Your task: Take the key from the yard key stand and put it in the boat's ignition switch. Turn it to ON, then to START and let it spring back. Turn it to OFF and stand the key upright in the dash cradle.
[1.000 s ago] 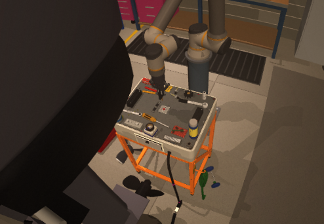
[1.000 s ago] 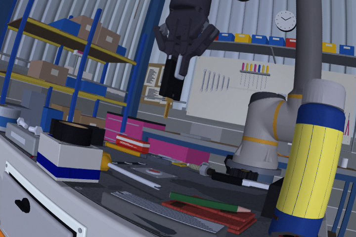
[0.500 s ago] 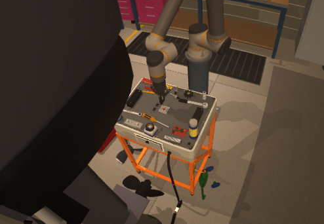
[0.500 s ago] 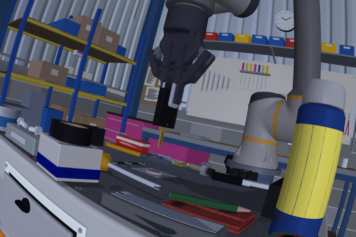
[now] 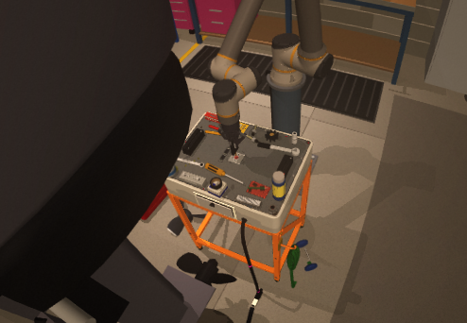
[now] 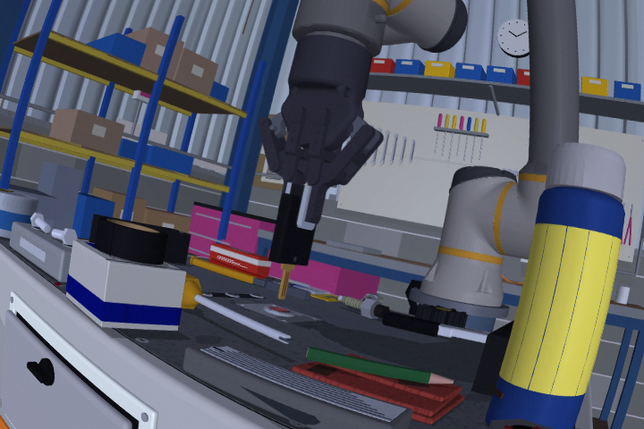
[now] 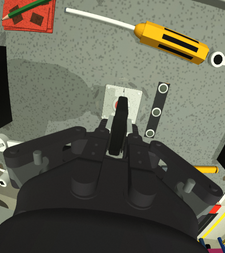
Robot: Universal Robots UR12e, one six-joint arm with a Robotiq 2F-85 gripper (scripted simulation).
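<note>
My gripper (image 6: 298, 212) hangs just above the middle of the console top and grips the key (image 6: 292, 235) by its black head. The key's brass blade (image 6: 283, 283) points straight down. Its tip is a short way above the ignition switch (image 6: 279, 309), a square grey plate with a red centre (image 7: 121, 103). From the wrist camera the key head (image 7: 119, 125) lines up over that plate. A black strip with three round sockets (image 7: 157, 109) lies right beside the plate. I cannot tell which fixture is the key stand or the dash cradle.
The boat's dark hull (image 5: 80, 129) fills the left side. On the console lie a yellow screwdriver (image 7: 172, 42), a ratchet (image 5: 276, 147), a red pad with a green pencil (image 6: 378, 372), a white-and-blue box (image 6: 123, 288) and a tall yellow canister (image 6: 561, 313).
</note>
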